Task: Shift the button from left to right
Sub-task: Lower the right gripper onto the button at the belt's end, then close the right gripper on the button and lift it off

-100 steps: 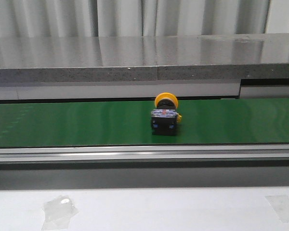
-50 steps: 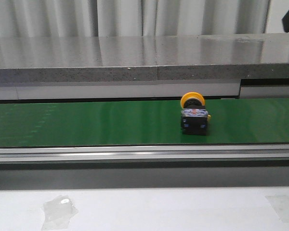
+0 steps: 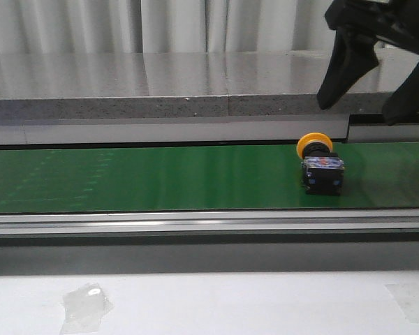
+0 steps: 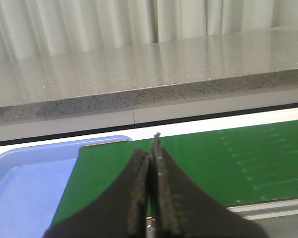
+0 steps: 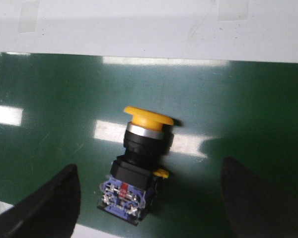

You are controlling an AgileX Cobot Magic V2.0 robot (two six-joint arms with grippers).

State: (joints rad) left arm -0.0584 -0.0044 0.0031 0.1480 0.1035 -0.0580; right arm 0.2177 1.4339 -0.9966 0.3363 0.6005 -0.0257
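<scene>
The button (image 3: 320, 167) lies on its side on the green belt (image 3: 140, 178) at the right, its yellow cap toward the back and its black body with blue and red marks toward the front. It also shows in the right wrist view (image 5: 139, 163). My right gripper (image 3: 371, 105) hangs open above and just right of it, empty; in the right wrist view (image 5: 151, 198) its fingers (image 5: 49, 203) stand wide on both sides of the button. My left gripper (image 4: 150, 158) is shut and empty over the belt's left end.
A grey stone shelf (image 3: 195, 87) runs along the back of the belt. A metal rail (image 3: 195, 223) borders its front. A blue tray (image 4: 25, 183) sits at the belt's left end. Tape patches (image 3: 86, 305) lie on the white table in front.
The button has travelled to the right along the belt. My right gripper has come into the front view from the upper right and now hangs above the button.
</scene>
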